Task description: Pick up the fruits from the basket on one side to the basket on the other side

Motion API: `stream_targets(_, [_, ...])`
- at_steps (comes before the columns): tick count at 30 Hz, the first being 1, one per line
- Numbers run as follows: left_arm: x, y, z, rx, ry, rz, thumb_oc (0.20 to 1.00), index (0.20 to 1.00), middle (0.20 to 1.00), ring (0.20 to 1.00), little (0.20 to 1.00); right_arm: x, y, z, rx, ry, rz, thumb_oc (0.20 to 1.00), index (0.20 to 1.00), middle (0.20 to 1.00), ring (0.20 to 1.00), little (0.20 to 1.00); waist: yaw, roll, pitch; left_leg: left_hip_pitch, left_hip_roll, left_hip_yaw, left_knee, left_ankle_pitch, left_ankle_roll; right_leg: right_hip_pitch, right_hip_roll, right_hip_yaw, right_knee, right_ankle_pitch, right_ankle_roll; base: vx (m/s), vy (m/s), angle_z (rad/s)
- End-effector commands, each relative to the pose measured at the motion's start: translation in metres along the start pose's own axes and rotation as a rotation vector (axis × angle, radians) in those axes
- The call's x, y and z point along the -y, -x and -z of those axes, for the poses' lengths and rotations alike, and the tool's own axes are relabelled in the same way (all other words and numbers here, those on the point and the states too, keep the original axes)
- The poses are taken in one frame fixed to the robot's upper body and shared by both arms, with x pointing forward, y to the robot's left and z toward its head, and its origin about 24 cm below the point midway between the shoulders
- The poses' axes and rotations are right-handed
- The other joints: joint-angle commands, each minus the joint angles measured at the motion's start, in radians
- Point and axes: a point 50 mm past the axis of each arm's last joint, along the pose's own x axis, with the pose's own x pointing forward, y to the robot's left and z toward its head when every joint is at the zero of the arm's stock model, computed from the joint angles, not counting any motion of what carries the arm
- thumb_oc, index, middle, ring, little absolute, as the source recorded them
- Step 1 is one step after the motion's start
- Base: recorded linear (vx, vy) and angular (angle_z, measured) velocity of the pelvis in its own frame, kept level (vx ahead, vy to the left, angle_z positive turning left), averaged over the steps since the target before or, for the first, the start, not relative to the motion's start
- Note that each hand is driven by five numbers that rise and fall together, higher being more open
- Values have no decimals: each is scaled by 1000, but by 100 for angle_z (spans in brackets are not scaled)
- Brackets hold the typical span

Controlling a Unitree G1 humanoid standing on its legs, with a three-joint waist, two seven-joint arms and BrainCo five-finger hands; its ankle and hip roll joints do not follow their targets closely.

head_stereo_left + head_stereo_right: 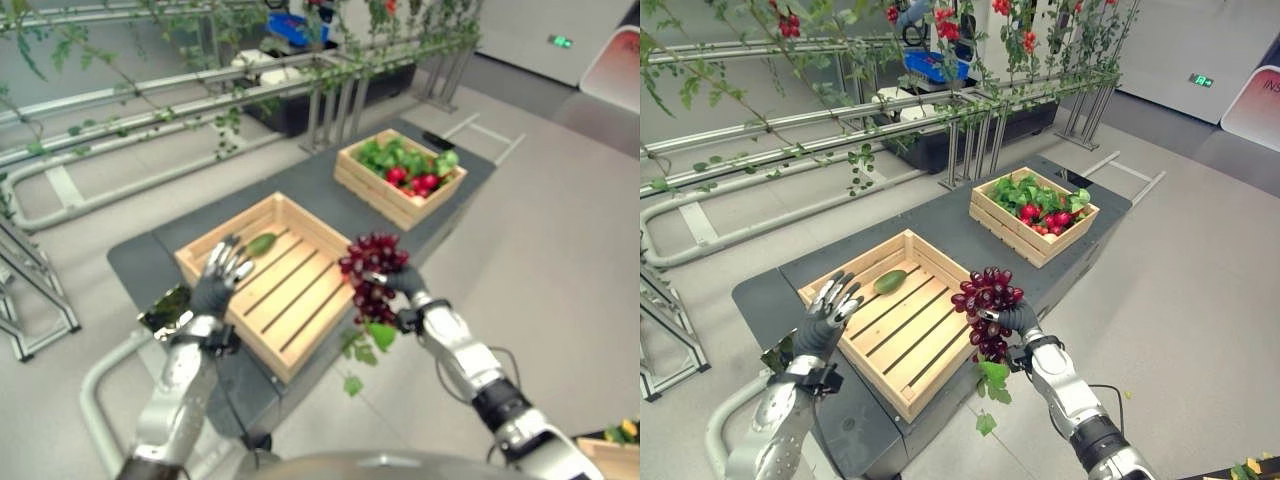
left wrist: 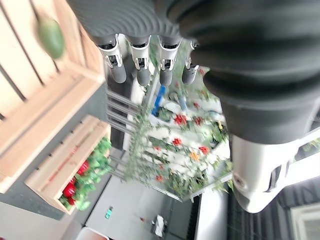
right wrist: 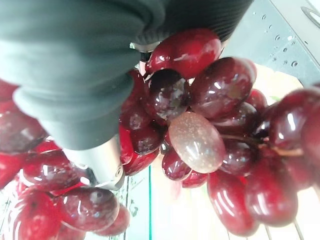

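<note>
My right hand (image 1: 408, 283) is shut on a bunch of dark red grapes (image 1: 370, 268), holding it at the right edge of the near wooden crate (image 1: 290, 352); green leaves hang under the bunch. Up close the grapes (image 3: 210, 125) crowd round the hand's fingers (image 3: 100, 160). A green fruit (image 1: 262, 243) lies on the slats near the crate's far left corner. My left hand (image 1: 222, 275) hovers open at the crate's left rim, fingers (image 2: 142, 65) straight. The far crate (image 1: 380, 195) holds red fruits (image 1: 418, 182) among green leaves.
Both crates stand on a dark grey table (image 1: 140, 262). Behind it runs a metal pipe frame (image 1: 150, 110) with vines, and a dark planter (image 1: 290, 108). A metal rack (image 1: 30, 300) stands on the floor at the left.
</note>
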Motion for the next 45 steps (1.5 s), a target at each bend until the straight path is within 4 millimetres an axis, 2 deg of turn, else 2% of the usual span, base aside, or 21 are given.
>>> stream_targets(1, [-9, 0, -7, 57, -80, -17, 1000, 1000, 1000, 1000, 1000, 16, -3, -50, 256, 9, 54, 200, 200, 200, 200, 200, 8, -26, -45, 26, -50, -31, 5, -108, 68, 15, -38, -1, 23, -45, 77, 0, 0, 0])
stream_targets(5, [-40, 16, 20, -86, -268, -128, 1000, 1000, 1000, 1000, 1000, 29, 4, -50, 267, 27, 96, 200, 200, 200, 200, 200, 15, -25, -41, 23, -56, -33, 6, -109, 72, 13, -44, -2, 26, -45, 80, -3, 22, 3])
stream_targets(7, [-45, 19, 31, -138, -301, -148, 1000, 1000, 1000, 1000, 1000, 32, 6, -51, 271, 36, 99, 200, 200, 200, 200, 200, 15, -24, -40, 22, -57, -32, 7, -109, 73, 10, -45, -2, 27, -45, 81, -5, 17, 0])
stream_targets(8, [-63, 30, 53, -275, -438, -183, 1000, 1000, 1000, 1000, 1000, 39, 10, -54, 290, 45, 116, 200, 200, 200, 200, 200, 12, -23, -38, 19, -59, -31, 8, -108, 74, 7, -48, -1, 31, -43, 83, 0, 0, 0])
stream_targets(9, [-63, 30, 53, -275, -439, -182, 1000, 1000, 1000, 1000, 1000, 39, 11, -54, 289, 45, 117, 200, 200, 200, 200, 200, 14, -22, -38, 19, -59, -31, 8, -108, 74, 7, -48, -1, 31, -44, 84, -32, 47, 0])
stream_targets(10, [-77, 43, 78, -423, -522, -215, 1000, 1000, 1000, 1000, 1000, 44, 17, -61, 322, 47, 119, 200, 200, 200, 200, 200, 7, -24, -33, 14, -62, -26, 10, -105, 76, -2, -49, 2, 41, -43, 86, 0, 0, 0])
stream_targets(11, [-77, 42, 79, -422, -522, -214, 1000, 1000, 1000, 1000, 1000, 45, 18, -61, 322, 48, 120, 200, 200, 200, 200, 200, 8, -23, -33, 13, -63, -26, 10, -105, 76, -3, -49, 2, 42, -44, 86, -45, 65, 0])
stream_targets(12, [-93, 67, 113, -648, -590, -250, 1000, 1000, 1000, 1000, 1000, 53, 26, -62, 338, 48, 137, 200, 200, 200, 200, 200, 0, -23, -31, 10, -66, -23, 11, -102, 78, -11, -53, 5, 49, -42, 89, -18, 59, -1])
stream_targets(14, [-103, 89, 135, -803, -634, -289, 1000, 1000, 1000, 1000, 1000, 59, 38, -59, 335, 48, 148, 200, 200, 200, 200, 200, -9, -22, -31, 10, -68, -22, 9, -104, 81, -15, -56, 4, 55, -42, 91, -7, 61, 0])
stream_targets(16, [-114, 124, 156, -998, -656, -364, 1000, 1000, 1000, 1000, 1000, 64, 51, -57, 337, 60, 158, 200, 200, 200, 200, 200, -20, -22, -34, 10, -71, -18, 8, -105, 83, -16, -59, 5, 57, -44, 93, 10, 56, 0])
stream_targets(18, [-116, 132, 161, -1035, -637, -407, 1000, 1000, 1000, 1000, 1000, 65, 56, -56, 338, 53, 162, 200, 200, 200, 200, 200, -22, -22, -36, 11, -73, -16, 8, -106, 83, -19, -61, 7, 60, -44, 94, 2, 45, -2])
stream_targets(19, [-123, 165, 171, -1193, -596, -495, 1000, 1000, 1000, 1000, 1000, 68, 66, -50, 330, 34, 179, 200, 200, 200, 200, 200, -32, -25, -38, 14, -76, -12, 7, -107, 86, -22, -63, 12, 67, -44, 96, 9, 53, -7])
stream_targets(21, [-125, 176, 173, -1242, -595, -517, 1000, 1000, 1000, 1000, 1000, 69, 72, -49, 326, 32, 181, 200, 200, 200, 200, 200, -35, -25, -39, 17, -77, -9, 6, -110, 87, -25, -65, 15, 70, -43, 97, 15, 55, -8])
stream_targets(22, [-128, 194, 174, -1316, -599, -541, 1000, 1000, 1000, 1000, 1000, 73, 82, -46, 320, 41, 193, 200, 200, 200, 200, 200, -45, -24, -41, 23, -79, -1, 5, -115, 89, -25, -67, 20, 73, -43, 99, 13, 57, -10])
stream_targets(26, [-130, 191, 172, -1297, -610, -541, 1000, 1000, 1000, 1000, 1000, 78, 94, -44, 315, 56, 220, 200, 200, 200, 200, 200, -58, -21, -38, 28, -82, 7, 5, -120, 93, -32, -71, 30, 84, -43, 103, -5, 64, -17])
stream_targets(33, [-127, 155, 166, -1177, -728, -435, 1000, 1000, 1000, 1000, 1000, 81, 110, -36, 307, 30, 267, 200, 200, 200, 200, 200, -109, -23, -10, 28, -87, 41, 4, -122, 106, -81, -69, 82, 121, -28, 113, -50, 53, -20])
stream_targets(37, [-123, 113, 156, -1051, -846, -323, 1000, 1000, 1000, 1000, 1000, 80, 110, -35, 302, 31, 262, 200, 200, 200, 200, 200, -159, -22, 26, -7, -73, 123, 9, -107, 106, -151, -66, 139, 113, 67, 140, -187, 8, -60])
stream_targets(38, [-123, 113, 156, -1051, -847, -323, 1000, 1000, 1000, 1000, 1000, 80, 110, -35, 303, 31, 262, 200, 200, 200, 200, 200, -155, -22, 26, -8, -72, 127, 9, -108, 106, -154, -64, 143, 112, 69, 141, -253, -4, -104])
stream_targets(39, [-123, 97, 149, -1007, -895, -297, 1000, 1000, 1000, 1000, 1000, 79, 107, -36, 308, 35, 257, 200, 200, 200, 200, 200, -151, -14, 37, -28, -46, 177, 22, -100, 100, -157, -63, 103, 133, 52, 144, -243, 20, -84])
stream_targets(41, [-125, 90, 145, -990, -920, -296, 1000, 1000, 1000, 1000, 1000, 79, 106, -36, 305, 33, 248, 200, 200, 200, 200, 200, -143, -2, 36, -57, -18, 237, 38, -87, 92, -146, -80, 23, 179, 9, 134, -296, 44, -121])
stream_targets(45, [-124, 81, 143, -976, -919, -293, 1000, 1000, 1000, 1000, 1000, 79, 104, -37, 299, 44, 231, 200, 200, 200, 200, 200, -136, 7, 27, -83, 7, 304, 70, -88, 92, -129, -76, -13, 263, -57, 116, -161, 43, -97])
